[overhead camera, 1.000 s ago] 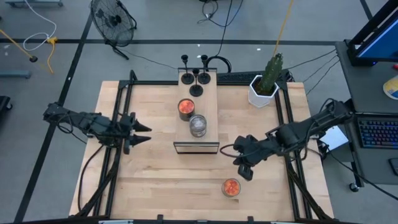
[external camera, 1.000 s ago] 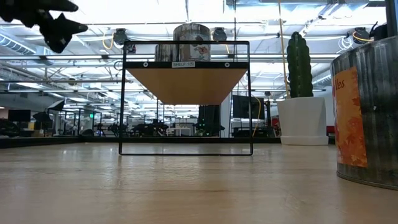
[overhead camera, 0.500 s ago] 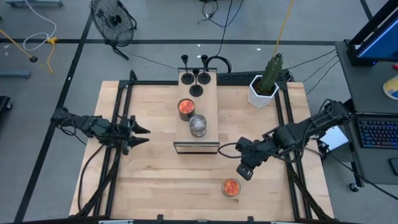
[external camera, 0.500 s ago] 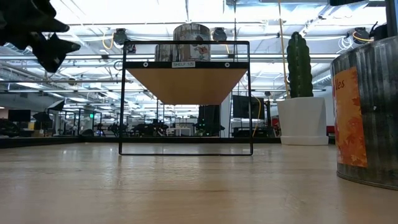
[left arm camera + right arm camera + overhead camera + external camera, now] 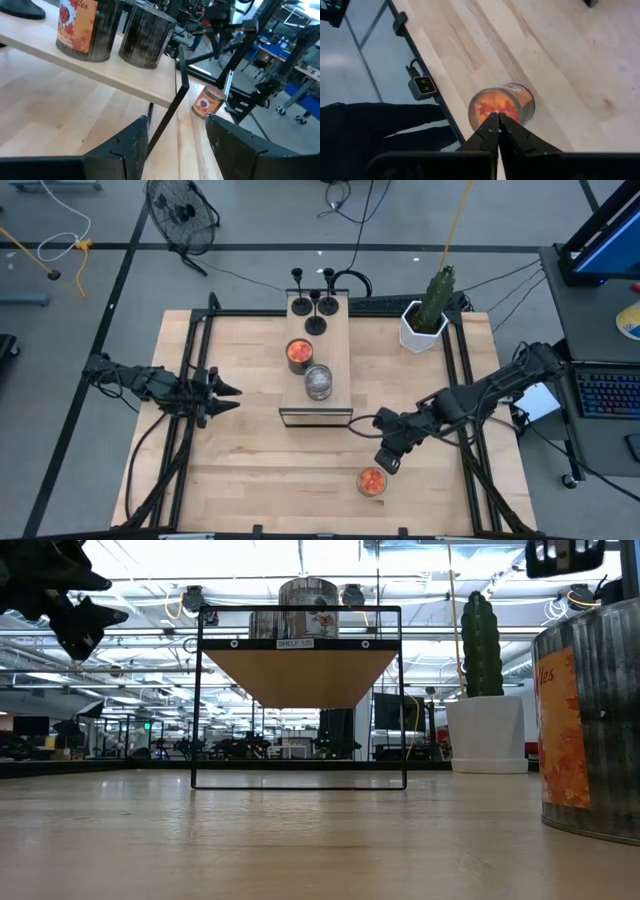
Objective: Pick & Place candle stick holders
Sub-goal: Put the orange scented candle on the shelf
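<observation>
Change: right gripper (image 5: 384, 463), fingers pressed together and empty, has dropped closer to the orange-red cup (image 5: 372, 481) | Left gripper (image 5: 228, 394): spread, empty, slightly lowered | Cup: upright, near table's front edge.

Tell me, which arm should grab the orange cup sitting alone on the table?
Right. The right gripper, shut, hovers just above that orange cup. The left gripper, open, waits across the table, beyond the shelf.
</observation>
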Available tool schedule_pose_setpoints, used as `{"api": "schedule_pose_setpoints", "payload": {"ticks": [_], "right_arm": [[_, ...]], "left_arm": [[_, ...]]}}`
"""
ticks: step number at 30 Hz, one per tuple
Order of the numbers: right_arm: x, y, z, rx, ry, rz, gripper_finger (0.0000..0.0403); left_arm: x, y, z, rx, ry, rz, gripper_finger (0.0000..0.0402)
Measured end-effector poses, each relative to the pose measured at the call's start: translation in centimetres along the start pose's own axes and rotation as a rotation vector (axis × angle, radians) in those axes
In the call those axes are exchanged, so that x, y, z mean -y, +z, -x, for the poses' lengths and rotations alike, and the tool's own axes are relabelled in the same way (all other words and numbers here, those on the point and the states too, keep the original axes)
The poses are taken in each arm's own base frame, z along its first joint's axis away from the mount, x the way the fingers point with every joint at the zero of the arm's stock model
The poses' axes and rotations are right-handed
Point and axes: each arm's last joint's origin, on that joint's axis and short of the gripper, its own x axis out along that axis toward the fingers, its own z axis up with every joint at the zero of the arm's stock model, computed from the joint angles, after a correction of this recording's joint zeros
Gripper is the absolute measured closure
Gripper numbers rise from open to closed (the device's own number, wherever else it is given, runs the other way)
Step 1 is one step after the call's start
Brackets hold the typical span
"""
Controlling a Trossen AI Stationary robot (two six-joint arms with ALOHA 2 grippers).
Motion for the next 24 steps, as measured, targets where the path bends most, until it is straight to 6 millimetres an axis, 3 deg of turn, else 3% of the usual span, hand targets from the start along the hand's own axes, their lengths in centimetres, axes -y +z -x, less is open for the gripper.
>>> {"api": "schedule_pose_setpoints", "payload": {"ticks": [10, 24], "right_arm": [[1.9, -0.2, -1.4, -0.099, -0.032, -0.162, 0.0403], [1.6, -0.3, -1.5, -0.166, 0.016, -0.263, 0.0385]], "left_arm": [[0.0, 0.0, 0.0, 0.000, -0.001, 0.045, 0.0199], [0.0, 0.0, 0.0, 0.000, -0.001, -0.053, 0.0199]]}}
